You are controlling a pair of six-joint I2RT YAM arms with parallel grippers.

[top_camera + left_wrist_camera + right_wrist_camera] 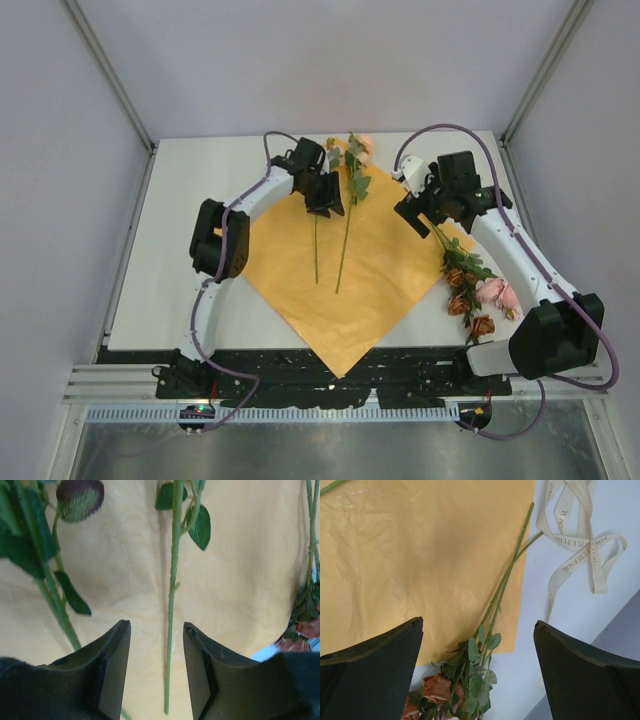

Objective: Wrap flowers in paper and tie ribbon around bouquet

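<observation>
1. Paper: an orange sheet lying flat on the worktop, turned as a diamond. Its near corner overhangs the worktop's near edge.
2. Laid stems: two flower stems lie side by side across the middle of the paper, blooms at its far corner and cut ends toward its near corner.
3. Unplaced bunch: pink and rust-brown blooms near the worktop's right edge. Their stems run up onto the paper's right edge.
4. Ribbon: a cream printed strip, loosely looped on bare worktop just beside the paper's right edge and not tied.
5. Left tool: jaws part-way apart, one on each side of a single laid stem without touching it. It holds nothing.
6. Right tool: jaws at their widest and empty, hovering over the unplaced bunch's stems.
7. Step in hand, as judged: gathering the flowers onto the paper, with wrapping not yet begun.
8. Handling notes:
   - The left tool should rise straight up, so the stem between its jaws is not dragged askew.
   - The right tool should close on bare stem below the leaves, taking both stems together.
   - It should lift clear of the paper's edge to avoid creasing the sheet.
   - The bunch should be set parallel to the laid stems, with the blooms level at the far corner.
</observation>
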